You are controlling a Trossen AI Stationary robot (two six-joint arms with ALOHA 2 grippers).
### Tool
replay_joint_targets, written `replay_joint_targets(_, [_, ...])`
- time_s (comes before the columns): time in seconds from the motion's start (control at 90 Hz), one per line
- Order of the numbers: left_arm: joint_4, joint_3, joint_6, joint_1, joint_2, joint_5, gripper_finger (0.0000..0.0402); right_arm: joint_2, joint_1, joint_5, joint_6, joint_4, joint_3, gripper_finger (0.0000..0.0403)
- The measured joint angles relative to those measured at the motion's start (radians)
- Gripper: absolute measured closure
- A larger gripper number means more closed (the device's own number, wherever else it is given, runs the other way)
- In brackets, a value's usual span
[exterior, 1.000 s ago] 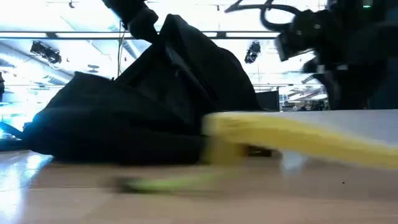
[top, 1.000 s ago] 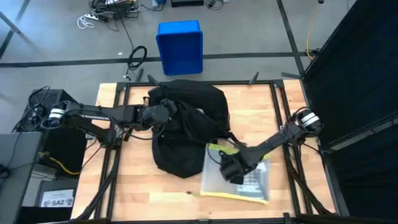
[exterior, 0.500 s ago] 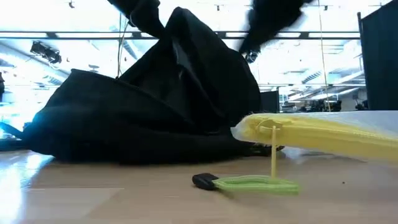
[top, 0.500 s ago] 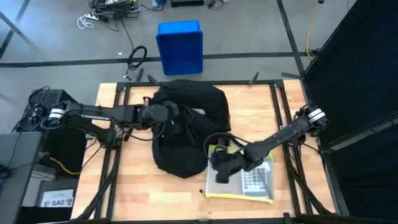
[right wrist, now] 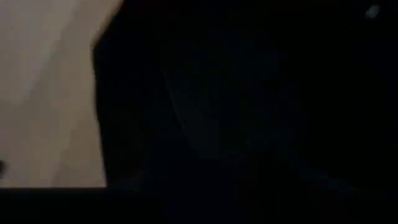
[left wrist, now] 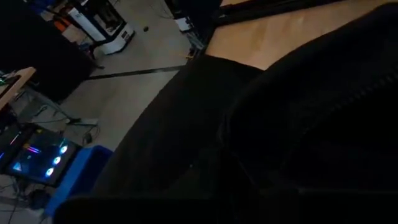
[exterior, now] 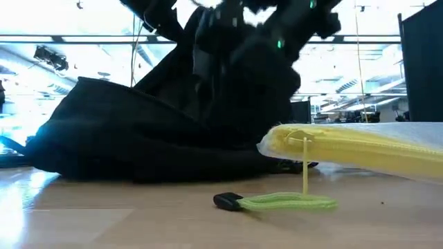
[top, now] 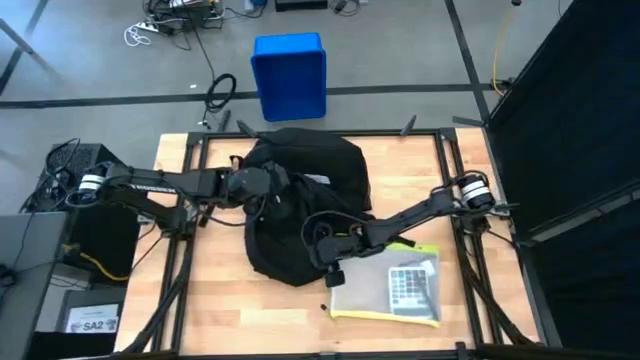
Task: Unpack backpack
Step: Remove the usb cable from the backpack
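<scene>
The black backpack (top: pixel 300 170) lies on the middle of the table, its body resting on the wood (exterior: pixel 124 149). My left gripper (top: pixel 268 188) is at its left upper side, shut on the fabric. My right gripper (top: pixel 325 250) is against the backpack's near right side, dark on dark, and its wrist view shows black fabric (right wrist: pixel 249 112) with a strip of bare wood at the left. A clear pouch (top: pixel 390 290) with a yellow zip edge (exterior: pixel 346 149) and a calculator inside lies flat at the near right, with no gripper on it. Its green pull strap (exterior: pixel 277 202) trails on the table. My left gripper holds a fold of the backpack's upper fabric (top: pixel 280 185), coming level from the table's left. The fabric itself hides the place of contact. The held part is drawn up into a peak (exterior: pixel 201 24), while the backpack's lower body stays on the table.
A blue plastic box (top: pixel 289 75) stands on the floor beyond the table's far edge. Bare wood shows at the near left (top: pixel 200 290) and the far right (top: pixel 410 170) of the table.
My right gripper has left the clear pouch and gone toward the table's left, up to the backpack. The pouch, in motion a second ago, has settled flat on the table and its green strap has dropped onto the wood. The backpack's peak has risen slightly.
</scene>
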Motion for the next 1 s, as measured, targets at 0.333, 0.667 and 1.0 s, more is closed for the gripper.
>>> replay_joint_targets(0.333, [-0.013, 0.000, -0.006, 0.000, 0.000, 0.009, 0.0402, 0.071, -0.046, -0.010, 0.001, -0.010, 0.005, 0.0228])
replay_joint_targets(0.667, [-0.014, 0.000, -0.007, 0.000, 0.000, 0.018, 0.0402, 0.064, -0.049, -0.007, -0.014, -0.032, 0.002, 0.0392])
replay_joint_targets(1.0, [-0.016, 0.000, -0.008, 0.000, 0.000, 0.018, 0.0402, -0.085, -0.014, 0.061, 0.001, -0.070, -0.004, 0.0402])
